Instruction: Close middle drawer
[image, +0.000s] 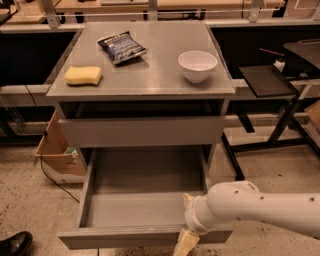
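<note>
The middle drawer (142, 210) is pulled far out of the grey cabinet, and its grey box interior is empty. Its flat front (120, 238) runs along the bottom of the camera view. My gripper (185, 242) is at the right part of that front, low in the view, with my white arm (260, 207) reaching in from the right. The arm hides the drawer's front right corner. Another grey drawer front (142, 131) sits shut above the open drawer.
On the cabinet top (150, 75) lie a yellow sponge (83, 75), a blue snack bag (121, 47) and a white bowl (197, 65). A cardboard box (57, 152) stands on the floor at left. A black stand (267, 82) is at right. A black shoe (15, 243) is at bottom left.
</note>
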